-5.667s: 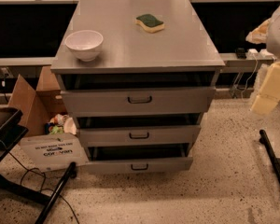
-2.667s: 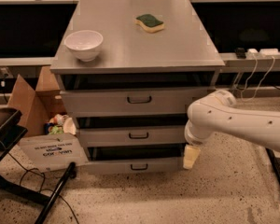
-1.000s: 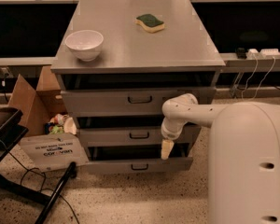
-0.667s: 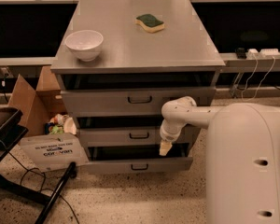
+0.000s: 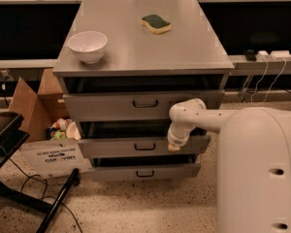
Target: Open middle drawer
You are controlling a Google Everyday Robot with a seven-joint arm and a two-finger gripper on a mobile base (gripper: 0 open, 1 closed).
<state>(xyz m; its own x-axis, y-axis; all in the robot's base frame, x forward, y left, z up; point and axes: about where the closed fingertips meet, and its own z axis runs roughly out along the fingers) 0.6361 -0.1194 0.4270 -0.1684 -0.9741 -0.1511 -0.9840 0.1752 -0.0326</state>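
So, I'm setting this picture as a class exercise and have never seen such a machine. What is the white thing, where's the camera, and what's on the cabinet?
The white shape is a robot arm, seen close up, reaching in from the right; it is the robot's right arm. There is one camera, looking down at the front of a grey cabinet; where it is mounted is not known. At the arm's end is the gripper, its clamp-like hand, at the front of the middle drawer, just right of the small dark handle. I cannot tell whether it has hold of anything. On the cabinet stand a white bowl and a green-and-yellow sponge.
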